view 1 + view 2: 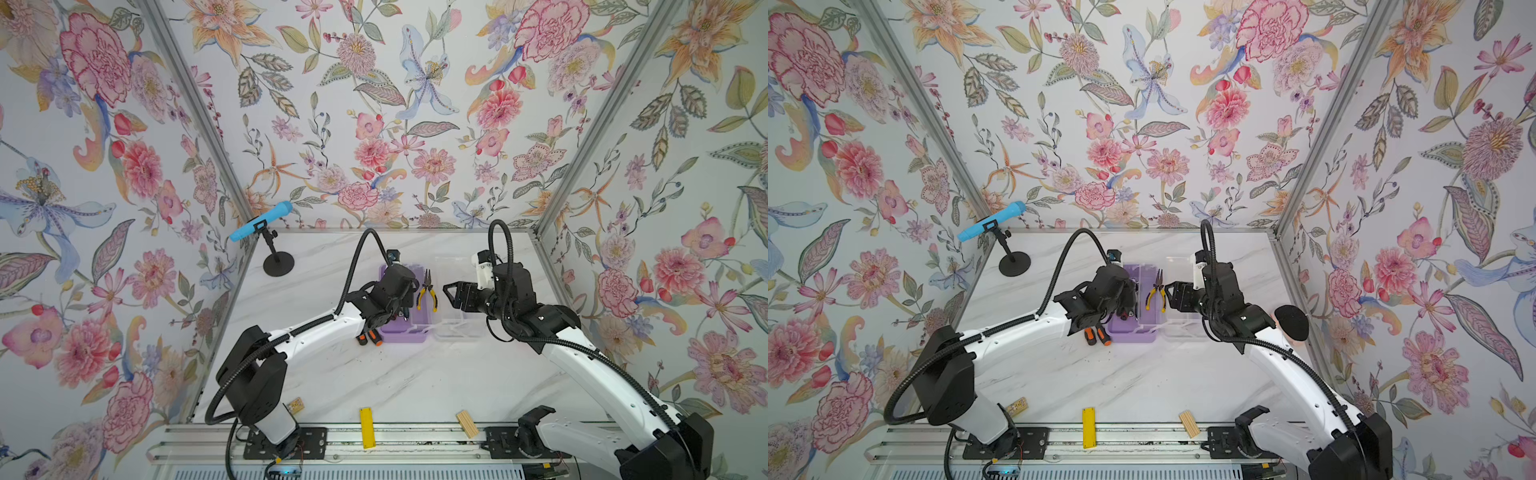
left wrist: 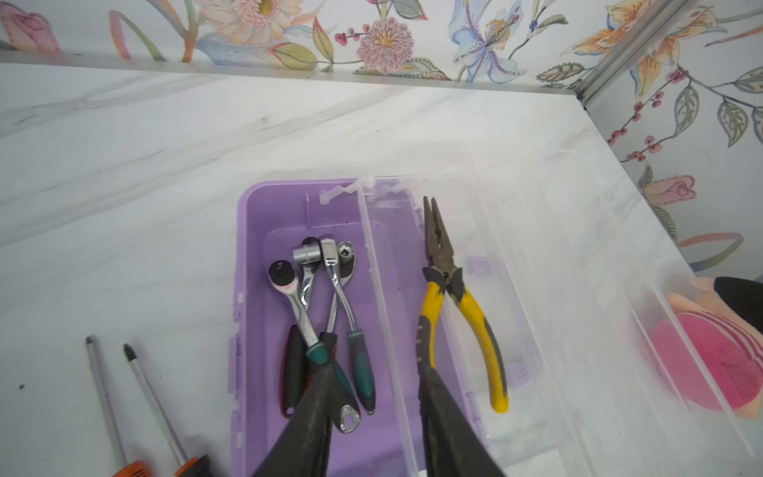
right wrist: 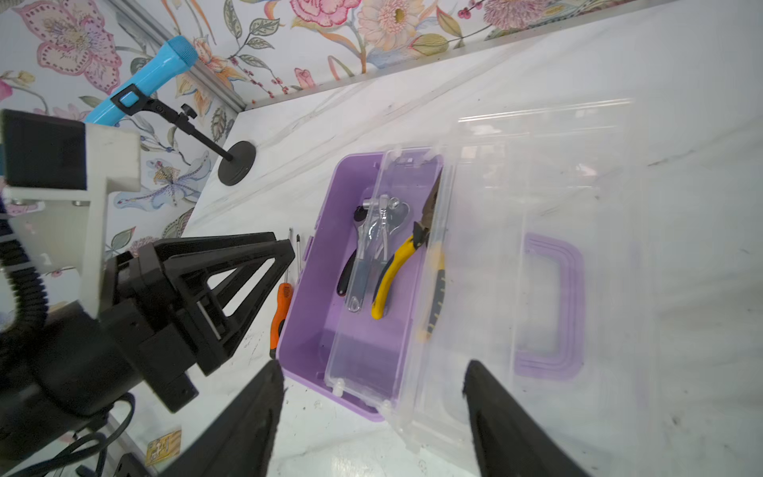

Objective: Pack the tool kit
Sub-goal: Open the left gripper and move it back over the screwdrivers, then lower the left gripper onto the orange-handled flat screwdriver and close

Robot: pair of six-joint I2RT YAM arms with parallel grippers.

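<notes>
- Flowered wallpaper closes in a white marble table (image 1: 415, 374) on three sides.
- In the far left corner, a blue microphone (image 1: 261, 221) sits tilted on a black stand.
- The left arm (image 1: 316, 332) reaches from the near left corner toward the table's middle. Its wrist bends down over the tool kit's lilac base (image 1: 403, 334), which stands midway along the table, toward the far edge.
- Both top views hide the left gripper (image 2: 376, 353) under its own wrist. The left wrist view shows its jaws partly spread and clamping nothing. One finger (image 2: 316, 409) crosses the ratchet handles and the other covers the end of a pliers handle; whether they touch is unclear.
- Two orange-black screwdrivers (image 1: 368, 338) lie on the table just beside the base's left wall. The top views show their handles, the left wrist view mostly their shafts.
- Several ratchets (image 2: 305, 297) with sockets (image 2: 307, 252) lie crossed in the base's left part, clear only in the wrist views.
- The yellow-handled pliers (image 2: 444, 264) lie in a clear inner tray along the base's right side, nose toward the far edge.
- The clear lid (image 3: 536, 186) lies open on the table to the right of the base. Its purple handle (image 3: 553, 305) shows only in the right wrist view.
- The right arm (image 1: 582, 357) comes from the near right corner. The right gripper (image 3: 371, 369) points left above the lid, jaws wide apart and empty.
- Near the right edge, a soft peach, pink and black object (image 1: 1291, 322) shows in a top view and, through the lid, in the left wrist view.
</notes>
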